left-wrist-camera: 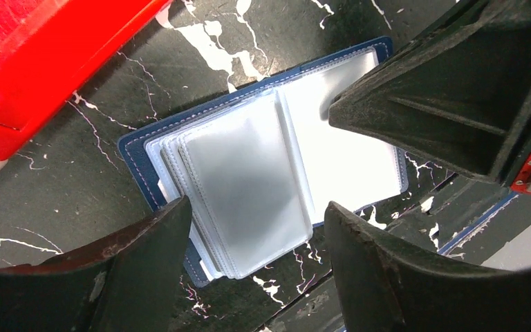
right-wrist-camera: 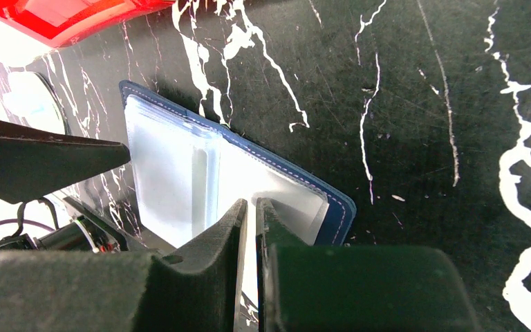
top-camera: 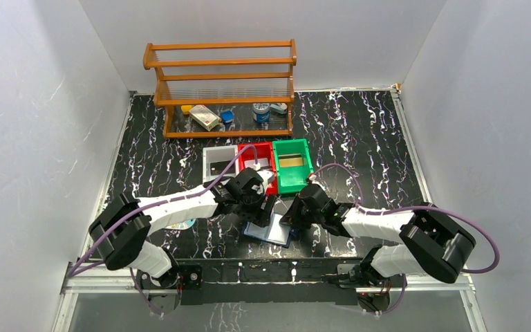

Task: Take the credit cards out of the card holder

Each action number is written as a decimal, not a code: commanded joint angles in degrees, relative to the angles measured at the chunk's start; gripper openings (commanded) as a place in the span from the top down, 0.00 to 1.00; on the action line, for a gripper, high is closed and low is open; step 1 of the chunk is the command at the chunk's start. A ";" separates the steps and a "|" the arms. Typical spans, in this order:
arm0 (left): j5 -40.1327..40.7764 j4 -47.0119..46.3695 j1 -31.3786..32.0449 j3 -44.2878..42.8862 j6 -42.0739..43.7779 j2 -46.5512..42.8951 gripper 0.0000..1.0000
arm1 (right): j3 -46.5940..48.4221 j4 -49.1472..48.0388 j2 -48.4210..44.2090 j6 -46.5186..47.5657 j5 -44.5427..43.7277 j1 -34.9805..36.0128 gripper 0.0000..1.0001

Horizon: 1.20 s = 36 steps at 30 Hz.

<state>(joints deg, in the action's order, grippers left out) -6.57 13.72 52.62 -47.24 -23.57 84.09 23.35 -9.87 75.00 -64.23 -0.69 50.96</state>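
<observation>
The card holder (top-camera: 271,231) lies open on the black marbled table, navy cover down, with a fan of clear sleeves on top (left-wrist-camera: 249,180) (right-wrist-camera: 180,173). I cannot make out any credit cards in the sleeves. My left gripper (top-camera: 254,206) hovers over the holder's left half, open, its fingertips either side of the sleeve stack (left-wrist-camera: 256,211) and nothing between them. My right gripper (top-camera: 294,217) has its jaws nearly together (right-wrist-camera: 251,204), leaving only a thin slit. Its tips rest on the holder's right-hand page. One right finger (left-wrist-camera: 422,90) shows in the left wrist view.
Three small bins stand just behind the grippers: grey (top-camera: 219,162), red (top-camera: 256,148) and green (top-camera: 292,166). The red bin's edge (left-wrist-camera: 41,55) is close to the holder. A wooden rack (top-camera: 221,83) with small items stands at the back. A white oval packet (top-camera: 180,224) lies under the left arm.
</observation>
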 commanded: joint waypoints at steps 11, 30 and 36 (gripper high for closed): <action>-2.08 1.66 0.12 -2.82 0.85 -1.54 0.29 | -0.59 0.49 3.74 1.05 0.10 -0.20 0.81; -5.96 -2.44 0.11 -0.58 -1.44 0.75 0.29 | 1.31 3.40 1.36 4.15 -0.50 -0.16 0.81; -13.70 -9.46 0.20 2.89 -5.93 2.02 0.30 | 3.45 1.69 -3.83 5.42 1.06 -0.16 0.77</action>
<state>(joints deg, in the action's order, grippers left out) -14.06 8.36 52.62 -46.83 -26.33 86.59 24.56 -8.67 74.35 -61.04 0.19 50.85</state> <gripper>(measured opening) 0.708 0.219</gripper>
